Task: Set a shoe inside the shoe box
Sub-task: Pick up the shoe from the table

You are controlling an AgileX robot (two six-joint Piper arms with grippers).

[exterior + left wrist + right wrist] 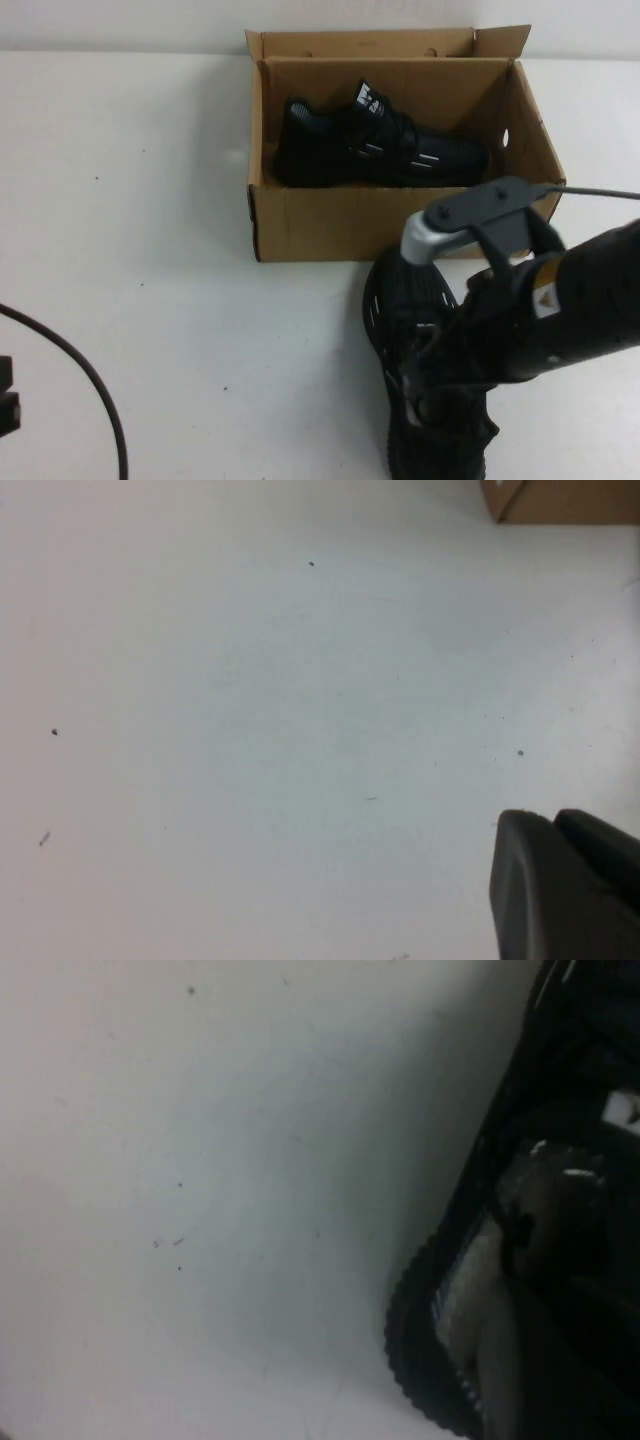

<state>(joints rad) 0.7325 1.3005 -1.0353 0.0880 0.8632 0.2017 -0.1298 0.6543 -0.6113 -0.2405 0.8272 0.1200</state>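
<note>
Shoe (405, 300) on the surface (150, 300) looks light and soft, best held at its collar; right tool (425, 395) starting to open, left tool (565, 890) parked.

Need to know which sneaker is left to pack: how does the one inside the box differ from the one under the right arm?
The boxed sneaker lies on its side inside the cardboard box, untouched. The loose sneaker is on the table in front of the box, with the right gripper above it. The left gripper is parked far left. Both sneakers are black knit.
</note>
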